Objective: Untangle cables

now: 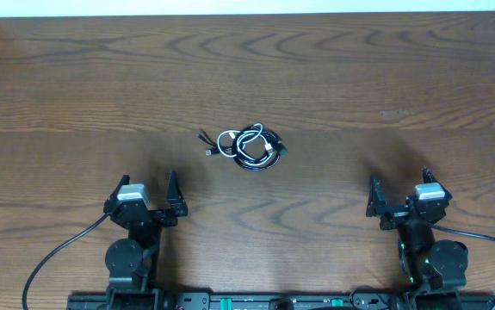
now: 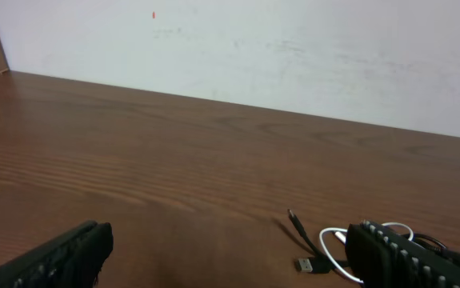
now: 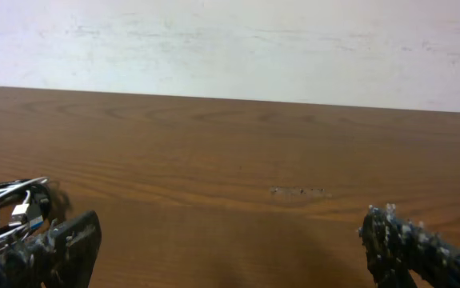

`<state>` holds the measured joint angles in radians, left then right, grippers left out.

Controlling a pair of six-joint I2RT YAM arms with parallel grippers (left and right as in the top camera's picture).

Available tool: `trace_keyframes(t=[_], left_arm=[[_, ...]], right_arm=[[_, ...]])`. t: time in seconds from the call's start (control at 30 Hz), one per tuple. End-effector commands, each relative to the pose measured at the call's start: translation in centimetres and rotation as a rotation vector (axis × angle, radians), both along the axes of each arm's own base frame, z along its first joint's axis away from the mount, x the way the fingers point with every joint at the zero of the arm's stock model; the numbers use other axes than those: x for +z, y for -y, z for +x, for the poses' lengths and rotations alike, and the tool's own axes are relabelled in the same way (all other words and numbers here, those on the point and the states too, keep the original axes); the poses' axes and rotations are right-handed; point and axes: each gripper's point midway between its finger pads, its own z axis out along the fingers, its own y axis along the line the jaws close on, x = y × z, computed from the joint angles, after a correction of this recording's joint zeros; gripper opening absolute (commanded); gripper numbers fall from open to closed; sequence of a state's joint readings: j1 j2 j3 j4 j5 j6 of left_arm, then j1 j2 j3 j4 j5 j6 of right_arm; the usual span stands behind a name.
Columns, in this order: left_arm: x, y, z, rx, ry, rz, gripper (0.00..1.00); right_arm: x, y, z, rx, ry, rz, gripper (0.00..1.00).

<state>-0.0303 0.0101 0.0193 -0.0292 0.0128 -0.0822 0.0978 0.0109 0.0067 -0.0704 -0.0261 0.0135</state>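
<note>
The black and white cables (image 1: 249,146) lie bundled together in a small coil at the middle of the wooden table. A black plug end (image 1: 204,139) sticks out to the coil's left. My left gripper (image 1: 147,191) is open and empty near the front left, well short of the bundle. In the left wrist view the cables (image 2: 326,246) lie ahead to the right, partly behind my right finger. My right gripper (image 1: 399,194) is open and empty at the front right. In the right wrist view the bundle (image 3: 10,212) shows at the far left.
The wooden table (image 1: 359,69) stretches far back to a white wall (image 2: 294,48). A faint scuff mark (image 1: 395,113) lies on the table at the right. Thick black arm cables (image 1: 53,258) trail by the front edge.
</note>
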Motion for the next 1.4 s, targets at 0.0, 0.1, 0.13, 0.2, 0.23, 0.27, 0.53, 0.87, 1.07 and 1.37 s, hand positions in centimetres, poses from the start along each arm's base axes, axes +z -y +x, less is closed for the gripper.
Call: trace_keyframes(t=[0.0,0.1,0.13,0.2,0.23,0.27,0.53,0.87,1.07,1.37], left_arm=[[-1.7,-0.2,-0.1,0.017,-0.053,-0.003,0.98],[-1.7,-0.2,-0.1,0.017,-0.053,-0.003,0.98],[-1.7,-0.2,-0.1,0.016,-0.053,-0.003,0.98],[-1.7,-0.2,-0.1,0.017,-0.053,-0.003,0.98],[-1.7,-0.2,-0.1,0.017,-0.053,-0.003,0.98],[-1.7,-0.2,-0.1,0.016,-0.053,-0.003,0.98],[-1.7,-0.2,-0.1,0.017,-0.053,-0.003,0.98],[-1.7,-0.3,-0.1,0.018,-0.053,-0.002,0.98],[-1.7,-0.2,-0.1,0.015,-0.052,0.003,0.98],[-0.7,0.2,0.0,-0.001,-0.02,-0.072,0.98]], right_arm=[[0.0,-0.2,-0.1,0.01,0.001,-0.011,0.99],[0.0,-0.2,-0.1,0.011,0.001,-0.011,0.99],[0.0,-0.2,-0.1,0.01,0.001,-0.011,0.99],[0.0,-0.2,-0.1,0.01,0.001,-0.011,0.99],[0.0,-0.2,-0.1,0.011,0.001,-0.011,0.99],[0.0,-0.2,-0.1,0.01,0.001,-0.011,0.99],[0.0,-0.2,-0.1,0.01,0.001,-0.011,0.99],[0.0,-0.2,-0.1,0.01,0.001,-0.011,0.99],[0.0,-0.2,-0.1,0.01,0.001,-0.011,0.99],[0.0,0.0,0.0,-0.005,0.0,0.016,0.99]])
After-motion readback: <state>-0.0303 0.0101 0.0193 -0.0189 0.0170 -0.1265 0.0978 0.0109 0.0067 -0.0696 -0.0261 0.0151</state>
